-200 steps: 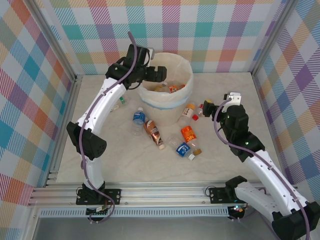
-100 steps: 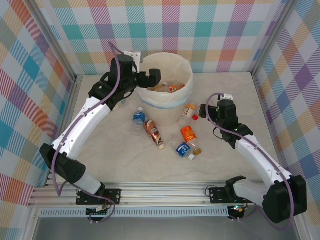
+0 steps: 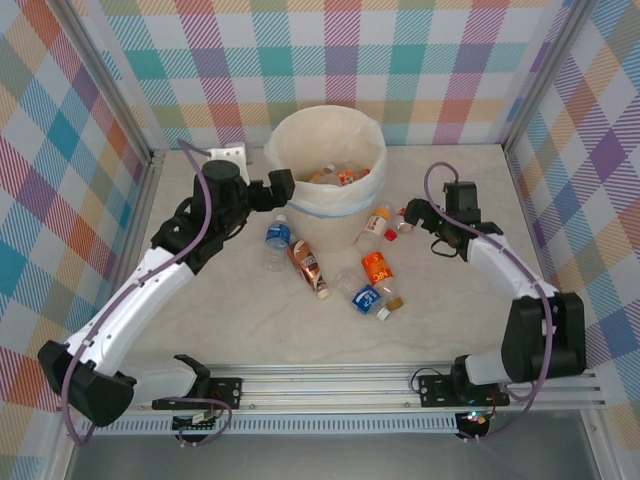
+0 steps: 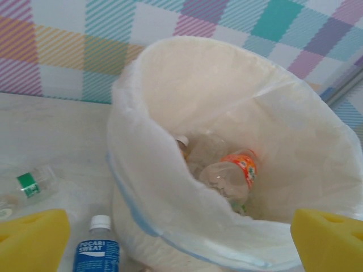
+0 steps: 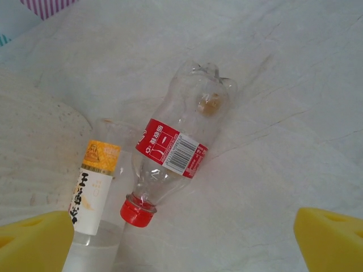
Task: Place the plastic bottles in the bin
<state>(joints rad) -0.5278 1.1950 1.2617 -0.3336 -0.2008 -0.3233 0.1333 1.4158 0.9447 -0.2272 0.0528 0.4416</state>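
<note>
The bin [image 3: 285, 140] stands at the back centre, a cream bucket with a white liner; bottles lie inside it, one with an orange label [image 4: 238, 170]. My left gripper [image 3: 279, 188] is open and empty just left of the bin's rim [image 4: 170, 187], its yellow pads [image 4: 31, 238] wide apart. A blue-labelled bottle [image 4: 96, 249] and a green-labelled one [image 4: 28, 184] lie below it. My right gripper [image 3: 412, 214] is open and empty over a red-labelled, red-capped bottle [image 5: 176, 150] and a white-and-orange-labelled bottle [image 5: 93, 190] lying side by side to the right of the bin.
More bottles lie in front of the bin: a blue-labelled one [image 3: 278, 238], a brown one [image 3: 308, 265], an orange one [image 3: 377, 267] and a small blue one [image 3: 366, 298]. Checked walls close the back and both sides. Bare tabletop [image 3: 200, 310] stretches towards the near edge.
My left gripper has drawn back from above the bin's rim, down and to the left. My right arm has swung its elbow inward; its gripper stays near the bottles right of the bin.
</note>
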